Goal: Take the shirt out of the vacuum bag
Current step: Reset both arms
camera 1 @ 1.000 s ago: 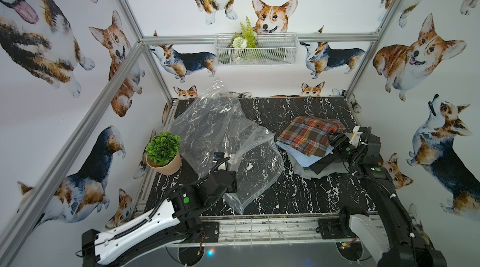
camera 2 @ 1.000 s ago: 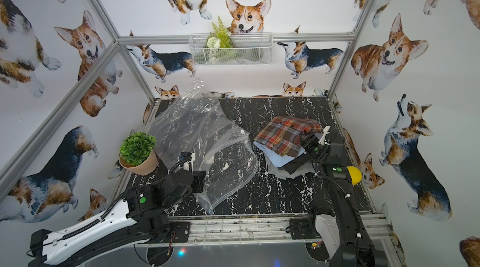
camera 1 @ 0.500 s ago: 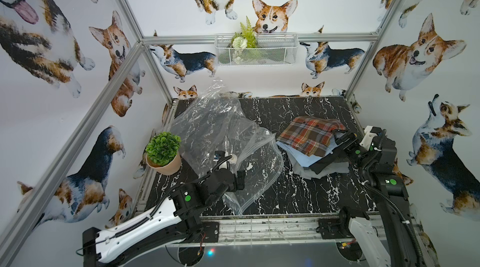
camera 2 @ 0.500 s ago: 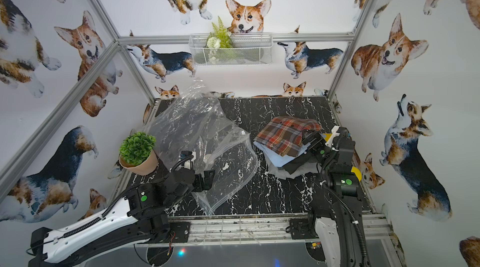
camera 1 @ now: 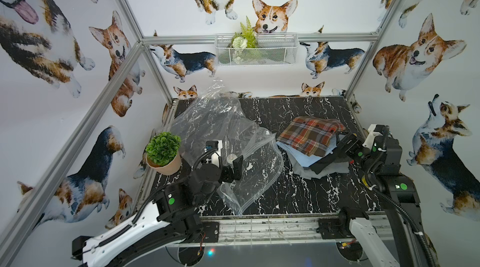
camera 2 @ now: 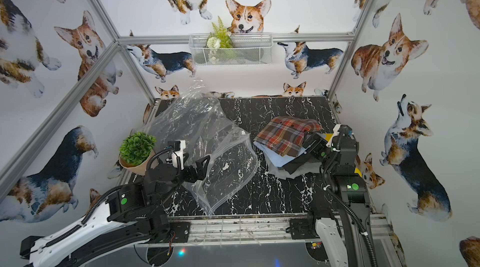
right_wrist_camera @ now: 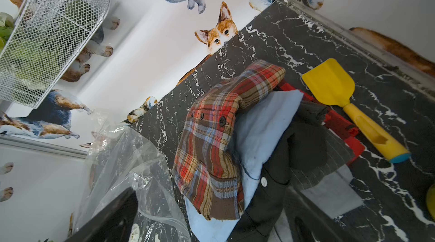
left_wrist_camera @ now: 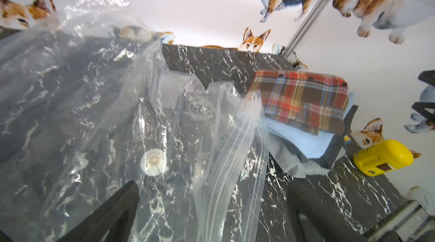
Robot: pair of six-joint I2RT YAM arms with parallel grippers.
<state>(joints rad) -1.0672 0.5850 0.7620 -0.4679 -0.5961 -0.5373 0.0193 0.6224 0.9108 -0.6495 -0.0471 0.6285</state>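
Since the vacuum bag (camera 1: pixel 223 128) lies slack and see-through across the left half of the desk (camera 1: pixel 298 195), from the back left corner down to the front edge, it looks empty: only the marble pattern shows through it. The plaid shirt (camera 1: pixel 310 135) sits folded on top of a pile of blue, dark and grey garments near the right edge, apart from the bag's mouth, so the task does not appear done.

Both claws are spread wide with nothing between the jaws. The left gripper (camera 2: pixel 198 168) hovers over the bag near its round white valve (left_wrist_camera: pixel 153 162). The right gripper (camera 1: pixel 344 143) is at the side of the pile nearest the right edge.

The shirt is probably light, soft and floppy. A pinch on a thick folded edge or the buttoned front would likely hold better than a single layer, which would let it unfold. The bag film is likely slick, crinkly and springy, and its stiffer zip-seal edge (left_wrist_camera: pixel 240 146) seems the surest place to pin it.
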